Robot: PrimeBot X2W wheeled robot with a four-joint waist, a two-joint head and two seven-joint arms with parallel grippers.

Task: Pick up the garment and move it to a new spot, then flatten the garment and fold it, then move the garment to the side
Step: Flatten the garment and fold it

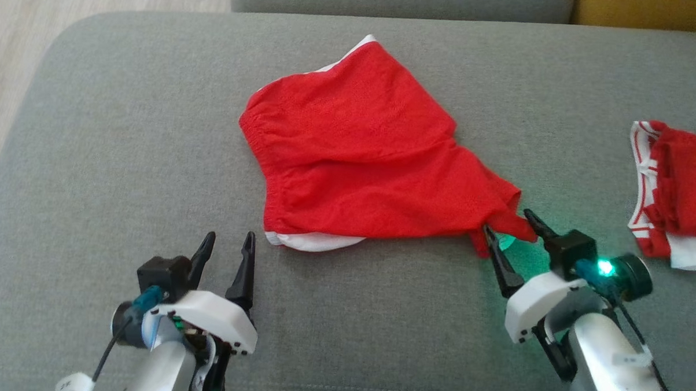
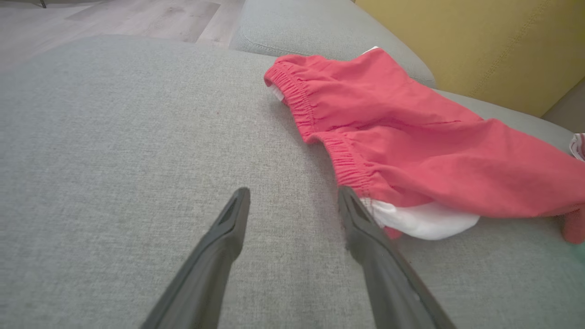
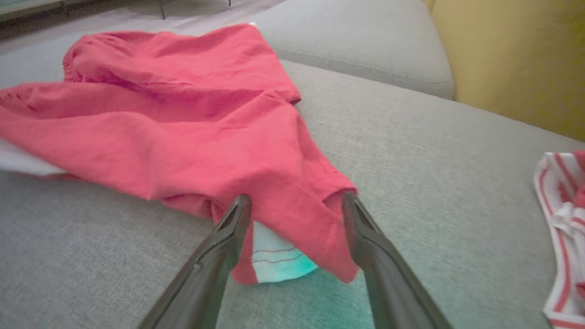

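Observation:
The garment [image 1: 361,155] is a pair of red shorts with white trim, lying spread on the grey cushion [image 1: 123,153], waistband toward the left. My left gripper [image 1: 229,242] is open just left of the waistband's near corner, with nothing between its fingers; in the left wrist view the garment [image 2: 411,141] lies beside the right finger [image 2: 361,224]. My right gripper [image 1: 507,224] is open, its fingers straddling the garment's near right tip. In the right wrist view that red tip [image 3: 297,219] lies loose between the open fingers.
A second red and white striped garment [image 1: 672,195] lies crumpled at the cushion's right edge. Another grey cushion [image 1: 401,0] and a yellow one [image 1: 649,12] sit behind. Wooden floor [image 1: 17,45] lies beyond the cushion's left edge.

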